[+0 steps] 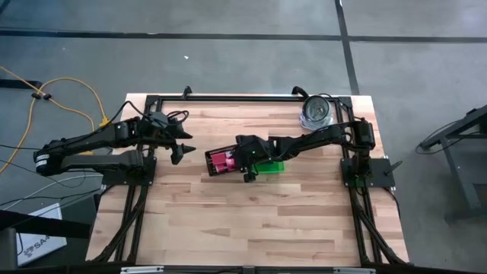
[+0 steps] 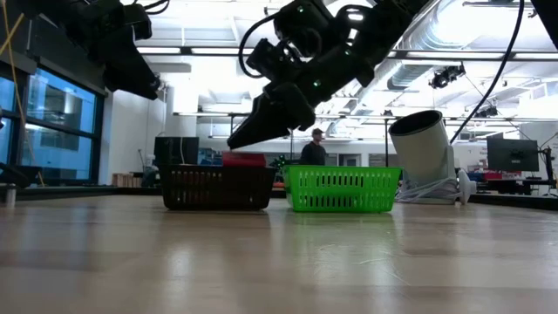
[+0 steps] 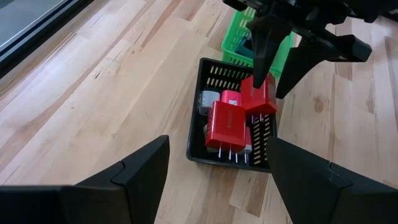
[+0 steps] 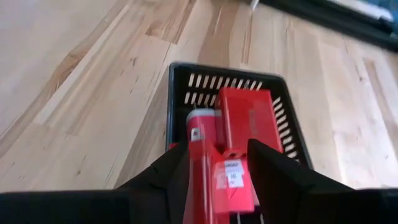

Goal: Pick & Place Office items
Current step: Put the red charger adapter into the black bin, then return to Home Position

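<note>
The high view looks straight down on the whole pale wooden plank table from well above. The low view sits at tabletop height, facing level across the boards into the room behind. The left wrist view looks from farther off at the black slotted plastic tray (obliquely, from above), while the right wrist view hangs close over it. All four share this tray, and all but the right wrist view show the green slotted plastic bin beside it.
</note>
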`<control>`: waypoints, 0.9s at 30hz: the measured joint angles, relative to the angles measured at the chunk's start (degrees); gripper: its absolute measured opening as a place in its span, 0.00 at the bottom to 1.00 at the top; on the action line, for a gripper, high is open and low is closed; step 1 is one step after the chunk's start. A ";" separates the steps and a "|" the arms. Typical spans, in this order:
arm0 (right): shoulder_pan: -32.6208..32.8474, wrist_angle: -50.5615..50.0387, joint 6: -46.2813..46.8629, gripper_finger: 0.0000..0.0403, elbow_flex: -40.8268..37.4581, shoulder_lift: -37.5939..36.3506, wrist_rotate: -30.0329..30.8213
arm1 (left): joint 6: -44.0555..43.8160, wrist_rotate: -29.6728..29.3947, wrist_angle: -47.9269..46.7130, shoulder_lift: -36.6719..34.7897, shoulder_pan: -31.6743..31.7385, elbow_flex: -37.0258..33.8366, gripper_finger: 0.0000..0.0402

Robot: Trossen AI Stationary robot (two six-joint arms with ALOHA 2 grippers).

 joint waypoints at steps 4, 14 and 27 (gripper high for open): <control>0.51 1.58 -1.93 0.37 0.00 -0.33 0.27 | 0.00 0.01 0.01 0.01 -0.01 0.00 0.65; 4.23 0.11 -4.05 0.37 -0.02 -5.66 12.22 | 0.00 -0.01 0.01 0.01 -0.01 0.00 0.65; 5.86 0.86 -2.34 0.37 0.02 -11.81 13.80 | 0.00 -0.01 0.02 0.02 0.00 0.00 0.65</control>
